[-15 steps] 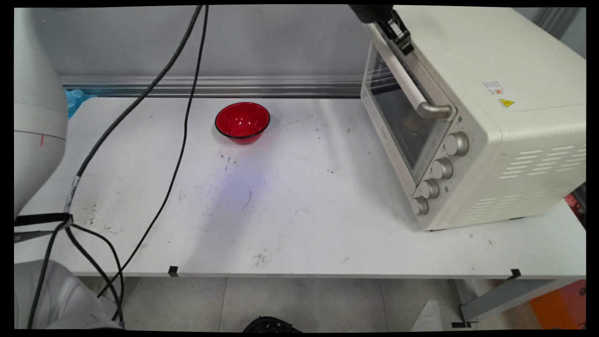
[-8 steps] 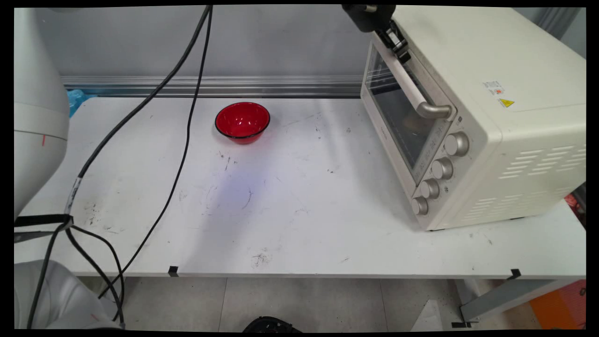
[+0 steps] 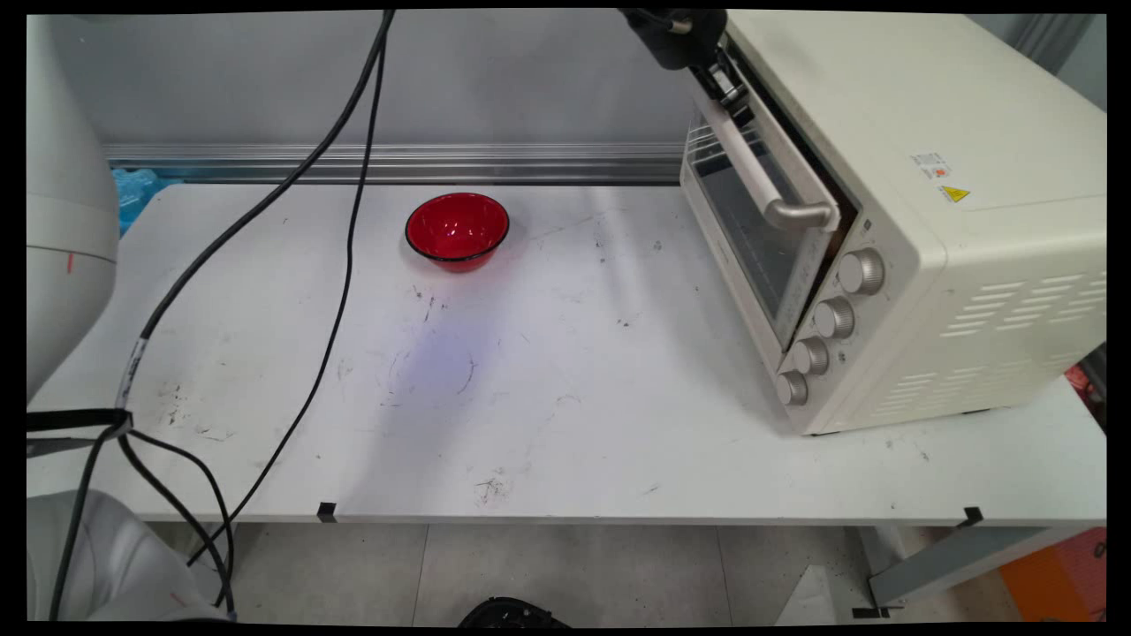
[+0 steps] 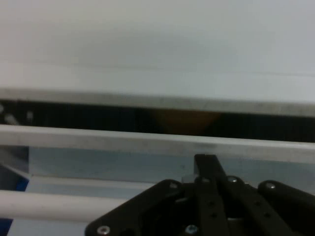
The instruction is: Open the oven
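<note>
My black gripper (image 3: pixel 730 91) is at the top edge of the main view, at the far end of the cream toaster oven's (image 3: pixel 937 265) door handle (image 3: pixel 758 170). Its fingers look shut together and reach in behind the bar, between the handle and the glass door (image 3: pixel 747 234). The door stands slightly ajar at its top, showing a dark gap. In the hand view the fingertips (image 4: pixel 206 161) rise past the white handle bar (image 4: pixel 49 204) toward the door's top edge (image 4: pixel 123 140). Something orange (image 4: pixel 182 120) shows dimly in the dark slot behind it.
A red bowl (image 3: pixel 457 228) sits at the table's back, left of the oven. Black cables (image 3: pixel 340 265) hang across the left half of the white table (image 3: pixel 574 397). Several knobs (image 3: pixel 835 316) run down the oven's front right.
The gripper has moved left, towards the table's middle, drawing the handle with it. The oven door, closed a second ago, has tipped open a little at the top.
</note>
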`<state>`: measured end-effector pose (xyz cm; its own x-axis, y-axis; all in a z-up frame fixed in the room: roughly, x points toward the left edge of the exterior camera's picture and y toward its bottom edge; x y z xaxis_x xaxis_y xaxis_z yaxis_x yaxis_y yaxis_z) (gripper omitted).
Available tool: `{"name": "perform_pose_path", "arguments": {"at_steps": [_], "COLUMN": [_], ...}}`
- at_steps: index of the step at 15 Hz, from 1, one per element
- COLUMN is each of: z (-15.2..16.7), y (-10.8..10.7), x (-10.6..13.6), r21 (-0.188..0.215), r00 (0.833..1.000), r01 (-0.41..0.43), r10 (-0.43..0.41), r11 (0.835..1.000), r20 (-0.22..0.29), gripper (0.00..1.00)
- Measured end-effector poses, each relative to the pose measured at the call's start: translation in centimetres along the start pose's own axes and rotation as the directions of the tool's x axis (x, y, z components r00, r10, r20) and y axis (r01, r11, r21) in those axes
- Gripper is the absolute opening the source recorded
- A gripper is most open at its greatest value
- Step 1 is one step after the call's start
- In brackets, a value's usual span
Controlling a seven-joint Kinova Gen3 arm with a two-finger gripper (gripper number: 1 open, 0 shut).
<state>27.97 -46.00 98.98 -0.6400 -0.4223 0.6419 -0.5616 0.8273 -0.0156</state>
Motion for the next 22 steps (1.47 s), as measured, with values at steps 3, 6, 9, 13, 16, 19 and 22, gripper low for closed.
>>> {"name": "perform_pose_path", "arguments": {"at_steps": [3, 6, 9, 13, 16, 19, 22], "z": [-0.6, -1.1, -1.4, -1.7, -1.9, -1.8, -1.6], "y": [0.2, 0.6, 1.0, 1.6, 1.8, 1.9, 1.9], "x": [-1.2, -2.6, -3.8, -5.8, -7.2, -8.5, -9.8], "r21": [0.004, 0.001, -0.004, -0.005, 0.0, 0.005, 0.01], "r00": [1.0, 1.0, 0.999, 0.998, 0.998, 0.997, 0.997], "r01": [-0.005, -0.016, -0.026, -0.042, -0.052, -0.063, -0.072], "r10": [0.005, 0.016, 0.026, 0.042, 0.052, 0.062, 0.072], "r11": [1.0, 1.0, 1.0, 0.999, 0.999, 0.998, 0.997], "r20": [0.013, 0.026, 0.033, 0.035, 0.036, 0.035, 0.033], "gripper": [0.0, 0.0, 0.0, 0.0, 0.0, 0.0, 0.0]}}
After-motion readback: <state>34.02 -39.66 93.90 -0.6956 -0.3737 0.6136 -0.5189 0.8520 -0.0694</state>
